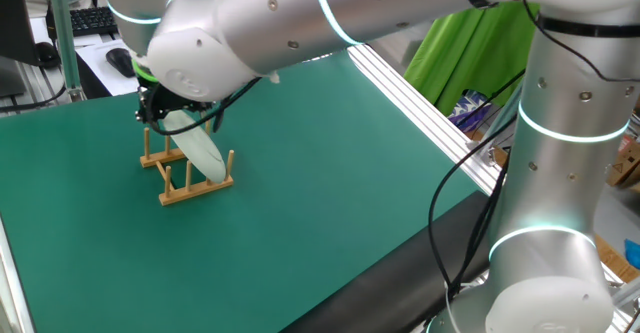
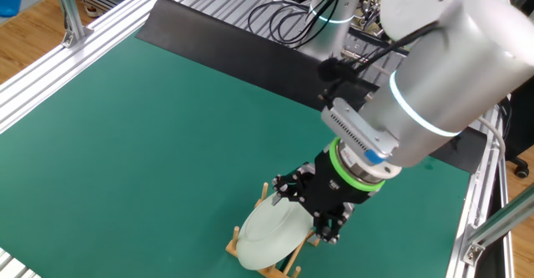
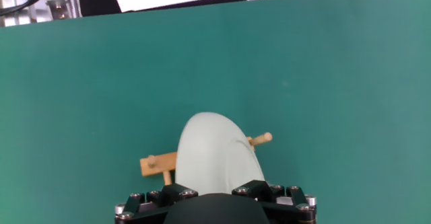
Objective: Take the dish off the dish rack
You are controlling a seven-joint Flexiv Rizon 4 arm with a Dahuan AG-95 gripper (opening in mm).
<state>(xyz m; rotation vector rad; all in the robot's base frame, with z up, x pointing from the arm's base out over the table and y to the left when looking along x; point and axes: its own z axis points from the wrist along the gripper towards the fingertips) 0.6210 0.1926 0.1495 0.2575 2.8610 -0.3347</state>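
Note:
The dish (image 1: 200, 148) is a pale greenish-white plate that stands tilted between the pegs of the light-brown wooden dish rack (image 1: 196, 191) on the green mat. My gripper (image 1: 166, 113) is at the dish's upper rim, with a jaw on each side of it, open wide around the dish. In the other fixed view the dish (image 2: 269, 235) leans over the rack (image 2: 235, 246), and the gripper (image 2: 324, 221) is at its right edge. In the hand view the dish (image 3: 212, 153) runs up from between the jaws of the gripper (image 3: 215, 196), with the rack's rail (image 3: 153, 165) and a peg behind it.
The aluminium frame rail (image 1: 420, 93) borders the mat's far side. A keyboard (image 1: 90, 18) and mouse (image 1: 120, 61) lie beyond the mat's corner. A black panel (image 2: 225, 44) lies along the mat's edge near the arm's base. Cables hang beside the arm (image 1: 450, 203).

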